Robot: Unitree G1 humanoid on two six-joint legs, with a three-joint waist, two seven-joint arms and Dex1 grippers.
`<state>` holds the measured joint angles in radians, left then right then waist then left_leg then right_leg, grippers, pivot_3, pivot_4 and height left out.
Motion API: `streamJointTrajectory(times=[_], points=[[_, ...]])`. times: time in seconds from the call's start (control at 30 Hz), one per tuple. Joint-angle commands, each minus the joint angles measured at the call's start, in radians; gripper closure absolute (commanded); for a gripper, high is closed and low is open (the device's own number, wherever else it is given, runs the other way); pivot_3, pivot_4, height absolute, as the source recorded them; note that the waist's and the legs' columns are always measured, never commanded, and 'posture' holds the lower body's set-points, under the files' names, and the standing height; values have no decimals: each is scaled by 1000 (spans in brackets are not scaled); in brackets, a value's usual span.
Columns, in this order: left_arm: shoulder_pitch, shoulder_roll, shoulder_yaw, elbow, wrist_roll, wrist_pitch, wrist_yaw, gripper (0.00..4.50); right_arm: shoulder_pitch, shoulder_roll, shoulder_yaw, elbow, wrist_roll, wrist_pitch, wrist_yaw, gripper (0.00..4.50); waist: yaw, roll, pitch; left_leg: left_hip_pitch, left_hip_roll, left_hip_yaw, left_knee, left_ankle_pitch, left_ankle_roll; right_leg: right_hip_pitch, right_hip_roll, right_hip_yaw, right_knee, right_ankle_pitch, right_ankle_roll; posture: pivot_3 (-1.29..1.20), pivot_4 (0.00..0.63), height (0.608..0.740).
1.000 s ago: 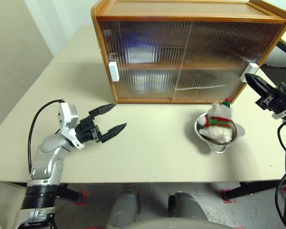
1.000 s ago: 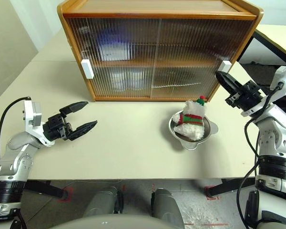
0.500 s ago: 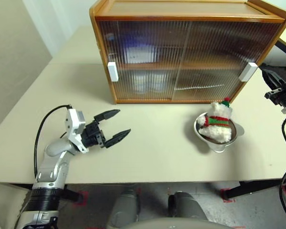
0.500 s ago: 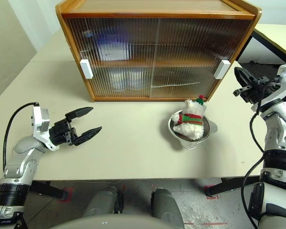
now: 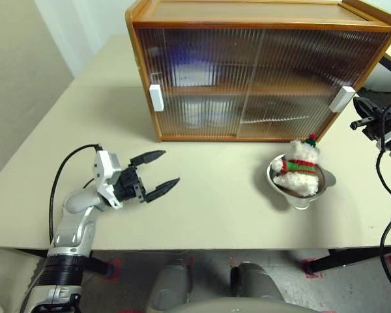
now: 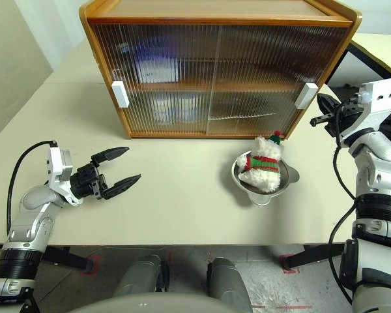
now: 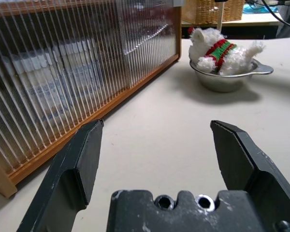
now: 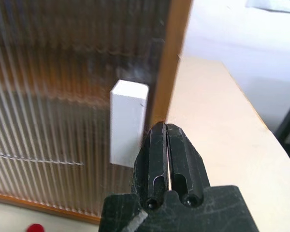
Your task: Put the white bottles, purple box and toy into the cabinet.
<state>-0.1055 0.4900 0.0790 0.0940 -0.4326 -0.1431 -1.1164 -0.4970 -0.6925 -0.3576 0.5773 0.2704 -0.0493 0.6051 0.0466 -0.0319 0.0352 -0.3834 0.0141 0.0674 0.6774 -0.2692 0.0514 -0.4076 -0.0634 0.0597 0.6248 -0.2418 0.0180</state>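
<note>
The right gripper (image 6: 320, 112) has swung out from the cabinet's (image 6: 218, 68) right handle (image 6: 305, 95) toward three o'clock; it now sits just beside that handle, fingers pressed together and empty. The left gripper (image 6: 121, 169) hovers over the table (image 6: 182, 195) at about eight o'clock from the cabinet, fingers spread wide, holding nothing. The toy (image 6: 261, 164) lies in a metal bowl (image 6: 283, 178) at five o'clock from the cabinet, whose doors are shut. Pale shapes show behind the ribbed panes.
</note>
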Motion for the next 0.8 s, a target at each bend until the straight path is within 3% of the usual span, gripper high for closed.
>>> streamJointTrajectory(times=[0.03, 0.63, 0.8], points=[[-9, 5, -13, 15, 11, -10, -12, 0, -19, -10, 15, 20, -17, 9, -8, 4452, -1, 0, 0, 0, 0, 0, 0, 0, 0, 0, 0, 0, 0, 0, 0, 134, 0, 740], [8, -1, -18, 9, -6, -7, -16, 0, -64, 39, 60, 32, -4, 19, 71, 4452, -5, 1, -1, 1, 0, 0, 1, 0, 1, 0, 1, 1, 1, 1, 1, 148, 0, 740], [17, -26, 2, -9, -65, 8, -16, 0, -82, 63, 82, 30, -5, 22, 92, 4452, -3, 1, -1, 1, 0, 0, 1, 0, 1, 1, 2, 1, 2, 1, 1, 151, 0, 740]])
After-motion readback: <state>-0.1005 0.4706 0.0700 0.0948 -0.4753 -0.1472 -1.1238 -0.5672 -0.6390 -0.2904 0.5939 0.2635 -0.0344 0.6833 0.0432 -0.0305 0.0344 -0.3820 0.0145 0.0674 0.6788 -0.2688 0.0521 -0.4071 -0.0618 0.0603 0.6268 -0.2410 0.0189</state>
